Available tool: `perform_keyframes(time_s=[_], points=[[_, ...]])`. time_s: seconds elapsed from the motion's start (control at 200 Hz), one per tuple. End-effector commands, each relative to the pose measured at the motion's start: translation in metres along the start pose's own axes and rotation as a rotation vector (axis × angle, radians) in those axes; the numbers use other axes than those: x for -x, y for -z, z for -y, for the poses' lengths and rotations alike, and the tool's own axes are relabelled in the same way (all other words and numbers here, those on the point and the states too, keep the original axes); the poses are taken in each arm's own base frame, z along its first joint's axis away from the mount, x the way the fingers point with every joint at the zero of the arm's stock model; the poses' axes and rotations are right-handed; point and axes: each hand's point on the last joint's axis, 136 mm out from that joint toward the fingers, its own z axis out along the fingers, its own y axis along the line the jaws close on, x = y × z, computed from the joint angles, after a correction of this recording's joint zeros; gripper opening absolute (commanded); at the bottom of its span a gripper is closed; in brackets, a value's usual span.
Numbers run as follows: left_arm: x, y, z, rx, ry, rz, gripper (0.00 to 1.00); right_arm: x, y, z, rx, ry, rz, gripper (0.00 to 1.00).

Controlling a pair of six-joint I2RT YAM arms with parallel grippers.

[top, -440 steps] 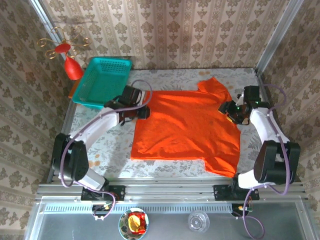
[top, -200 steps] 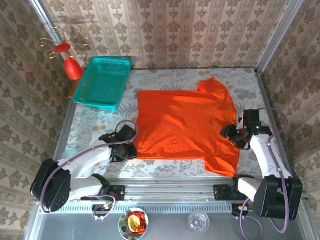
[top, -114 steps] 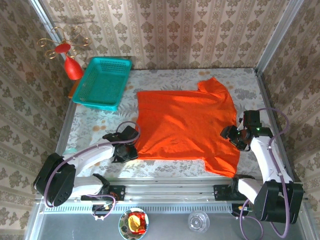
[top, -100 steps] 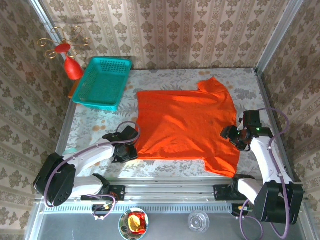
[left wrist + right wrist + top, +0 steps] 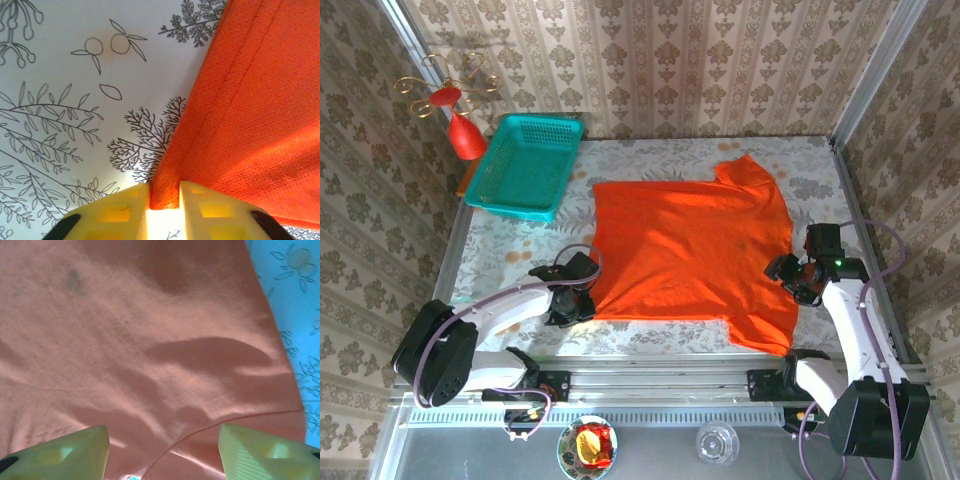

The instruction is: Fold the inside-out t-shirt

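Two left fingers (image 5: pixel 120 212) closing on t-shirt (image 5: pixel 250 100) hem, left-wrist view.

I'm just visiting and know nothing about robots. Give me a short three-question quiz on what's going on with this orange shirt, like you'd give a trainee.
1. True or false: the left gripper is pinching a hemmed edge of the t-shirt.
2. Where is the teal basket? A: under the shirt. B: beyond the shirt's far left corner, apart from it. C: resting on top of the shirt.
3. Fill in the blank: the right gripper is over the shirt's fabric with its jaws ____.

Key: 1 false; 2 B; 3 open.
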Motion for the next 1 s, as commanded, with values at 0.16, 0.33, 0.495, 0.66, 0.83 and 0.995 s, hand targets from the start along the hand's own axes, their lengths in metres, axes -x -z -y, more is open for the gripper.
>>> perform_keyframes(time_s=[0.16, 0.33, 0.495, 0.66, 0.83, 0.995], points=[[-0.005, -0.003, 0.001, -0.002, -0.021, -0.020, 0.12, -0.039, 0.011, 0.068, -0.312, -0.381, -0.016, 0.60], [-0.004, -0.004, 0.001, -0.004, -0.020, -0.014, 0.11, -0.063, 0.006, 0.086, -0.394, -0.488, -0.071, 0.59], [-0.005, -0.005, 0.001, -0.014, -0.017, -0.012, 0.12, -0.087, -0.001, 0.093, -0.434, -0.577, -0.146, 0.57], [-0.004, -0.004, 0.001, -0.018, -0.017, -0.012, 0.12, -0.100, -0.006, 0.094, -0.437, -0.646, -0.184, 0.57], [-0.003, -0.003, 0.002, -0.019, -0.024, -0.012, 0.12, -0.114, -0.020, 0.091, -0.407, -0.714, -0.226, 0.54], [-0.002, -0.004, 0.002, -0.015, -0.025, -0.013, 0.13, -0.119, -0.026, 0.095, -0.418, -0.741, -0.223, 0.52]])
